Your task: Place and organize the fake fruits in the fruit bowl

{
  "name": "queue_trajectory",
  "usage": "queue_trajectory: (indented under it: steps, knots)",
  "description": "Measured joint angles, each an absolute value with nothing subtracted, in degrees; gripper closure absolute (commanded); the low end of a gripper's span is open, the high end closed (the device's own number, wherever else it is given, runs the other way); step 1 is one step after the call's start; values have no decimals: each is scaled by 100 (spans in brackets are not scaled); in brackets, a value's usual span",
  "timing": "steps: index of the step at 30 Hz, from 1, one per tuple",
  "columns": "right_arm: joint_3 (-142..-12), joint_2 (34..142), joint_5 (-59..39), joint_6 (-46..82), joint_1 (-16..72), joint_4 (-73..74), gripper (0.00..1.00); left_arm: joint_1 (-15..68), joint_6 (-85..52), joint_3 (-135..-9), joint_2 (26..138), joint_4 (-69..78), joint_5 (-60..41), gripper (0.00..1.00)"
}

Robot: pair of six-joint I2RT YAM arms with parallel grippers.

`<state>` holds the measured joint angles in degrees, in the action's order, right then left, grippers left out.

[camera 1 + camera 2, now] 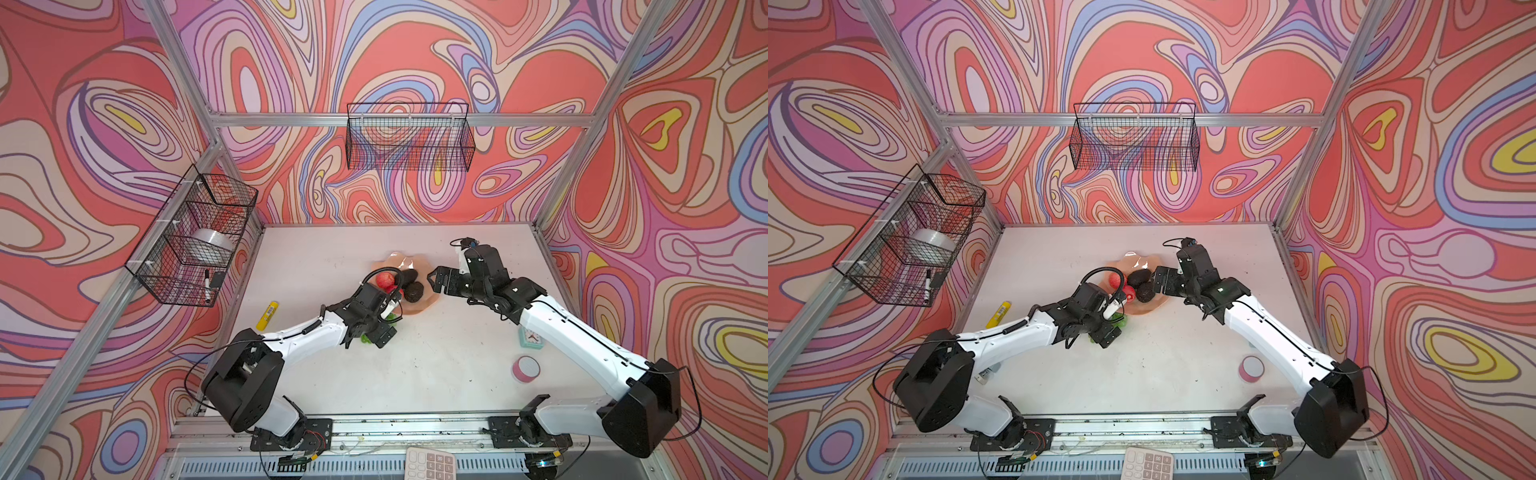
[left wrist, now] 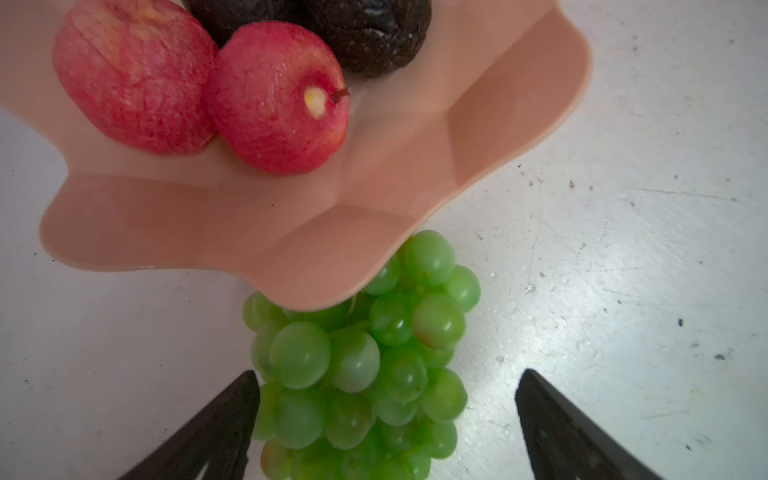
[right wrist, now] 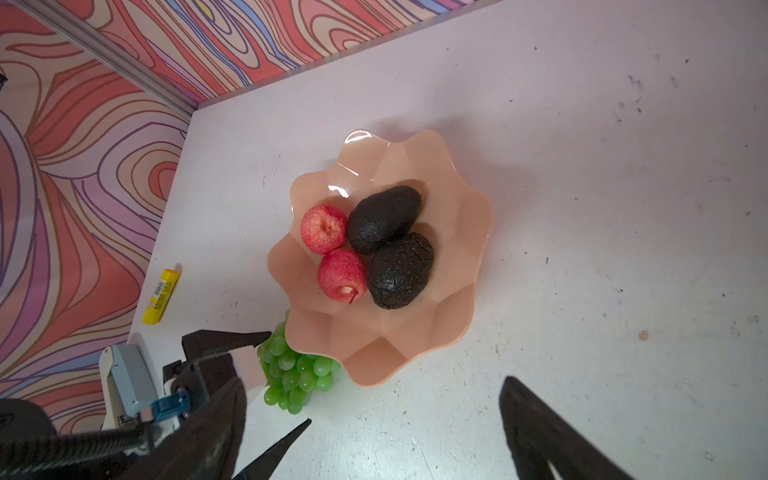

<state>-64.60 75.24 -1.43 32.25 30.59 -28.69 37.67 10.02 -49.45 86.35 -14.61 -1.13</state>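
Observation:
The peach-pink fruit bowl (image 1: 394, 261) (image 3: 415, 332) stands mid-table. In it lie two red apples (image 3: 324, 229) (image 3: 343, 274) and two dark avocados (image 3: 382, 218) (image 3: 401, 270). A bunch of green grapes (image 2: 357, 365) (image 3: 295, 374) lies on the table against the bowl's near-left side, partly under the rim (image 2: 208, 216). My left gripper (image 2: 388, 374) (image 1: 374, 332) is open, its fingers straddling the grapes; one finger is close beside the bunch, the other well clear. My right gripper (image 3: 374, 382) (image 1: 436, 280) hangs open and empty over the bowl's right edge.
A yellow tube (image 1: 267, 316) lies behind the left forearm. A teal clock (image 1: 528, 337) and a pink tape roll (image 1: 525, 369) sit by the right arm. Wire baskets hang on the left wall (image 1: 195, 237) and back wall (image 1: 409, 137). A calculator (image 1: 430, 463) sits at the front.

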Motion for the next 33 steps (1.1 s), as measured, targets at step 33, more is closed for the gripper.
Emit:
queue_trajectory:
  steps: [33]
  knots:
    - [-6447,7413,-202,3242,2921,-2788,2,3487,674,-6114,9950,-2582,-156,41]
